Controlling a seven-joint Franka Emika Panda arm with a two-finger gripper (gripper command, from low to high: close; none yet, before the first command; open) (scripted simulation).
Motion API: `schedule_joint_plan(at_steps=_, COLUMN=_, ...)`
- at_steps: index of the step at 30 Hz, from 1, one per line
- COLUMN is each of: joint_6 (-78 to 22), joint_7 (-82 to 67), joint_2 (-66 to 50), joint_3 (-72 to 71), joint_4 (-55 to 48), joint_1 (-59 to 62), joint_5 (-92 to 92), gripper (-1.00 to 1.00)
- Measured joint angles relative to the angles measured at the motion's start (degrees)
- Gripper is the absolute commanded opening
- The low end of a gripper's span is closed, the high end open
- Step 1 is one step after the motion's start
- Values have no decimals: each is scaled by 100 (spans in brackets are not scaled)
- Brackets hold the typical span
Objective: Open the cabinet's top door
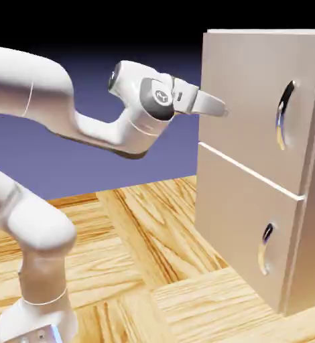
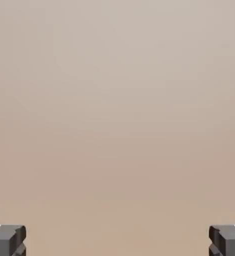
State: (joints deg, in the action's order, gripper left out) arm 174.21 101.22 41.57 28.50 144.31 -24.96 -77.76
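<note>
Pincer (image 1: pixel 225 112) spread wide, nothing in it, pointing at top door (image 1: pixel 244 94) of cabinet (image 1: pixel 310 201). Door's long curved handle (image 1: pixel 285 115) sits around 3 o'clock from fingertips in exterior view, long axis near 12-to-6, so imo next move is sideways toward it, jaws straddling the bar.

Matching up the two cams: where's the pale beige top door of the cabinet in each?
Exterior view: the pale beige top door fills the upper right, shut, above the white seam.
Hand view: a plain beige surface fills the frame, probably that door; no handle or edge shows.
Shared landmark: the white arm's two-finger gripper, fingertips at the bottom corners here.
</note>
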Motion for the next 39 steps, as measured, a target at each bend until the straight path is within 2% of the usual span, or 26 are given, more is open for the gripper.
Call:
schedule_joint_plan(at_steps=34, joint_6=22, joint_7=6402, joint_2=970, joint_3=3105, joint_4=-1818, joint_1=-2644, joint_5=-8472, gripper=0)
schedule_joint_plan(at_steps=39, joint_6=-66, joint_7=6460, joint_2=769, joint_3=3518, joint_4=-2257, joint_1=-3279, joint_5=-8563, gripper=0)
